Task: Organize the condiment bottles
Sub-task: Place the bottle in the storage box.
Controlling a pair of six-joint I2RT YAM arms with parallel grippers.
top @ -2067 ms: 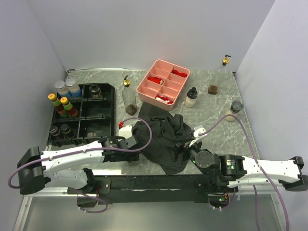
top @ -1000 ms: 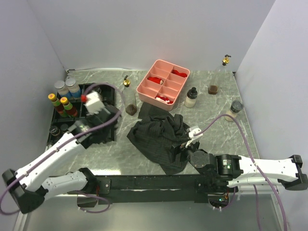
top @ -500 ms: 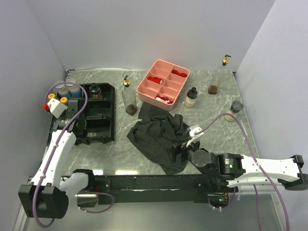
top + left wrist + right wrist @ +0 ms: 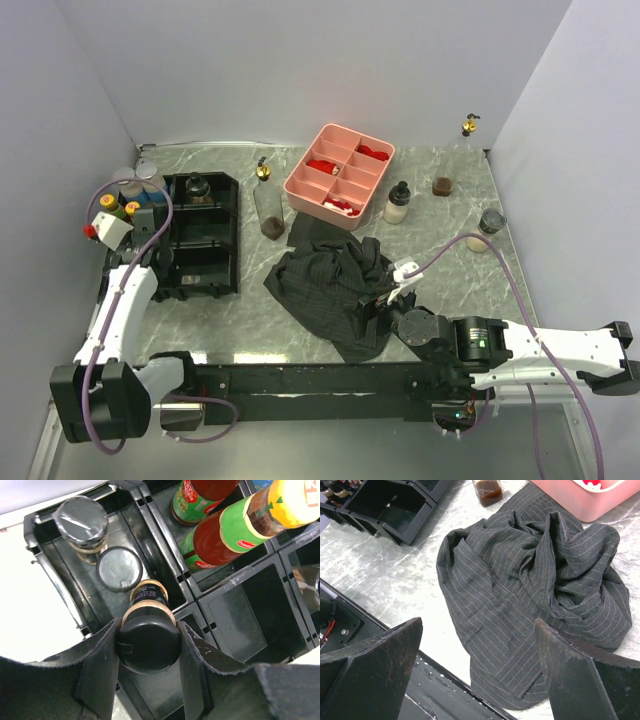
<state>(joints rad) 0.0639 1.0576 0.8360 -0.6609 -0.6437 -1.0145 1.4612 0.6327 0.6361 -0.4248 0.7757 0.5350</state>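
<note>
While the left gripper [image 4: 148, 636] has its jaws pressed against both sides of the cap of a black-capped bottle [image 4: 148, 600], that bottle hangs over or stands in a compartment of the black tray [image 4: 235, 612] at the left edge of the counter. It is just beside two grey-lidded jars [image 4: 119, 569], w/ red sauce bottles [image 4: 225, 532] in the next cell. Risks, as judged: (1) the hold is on the cap only, so a loose cap or slight tilt could swing the bottle into the divider wall or the nearer jar; (2) release before the base is seated could tip it onto the jars; (3) the cell is crowded, so opening fingers may nudge a neighbour. The right gripper [image 4: 477, 630] is idle, jaws wide apart above the striped cloth [image 4: 530, 590] nr the near edge; a low sweep there could snag fabric. Not determinable: the bottle's base and whether it touches the tray floor (hidden by the cap); label text; the tray's left column in the top view, covered by the arm. Approx. five loose bottles [image 4: 397, 203] stand toward the far and right edges; contents unclear.
</note>
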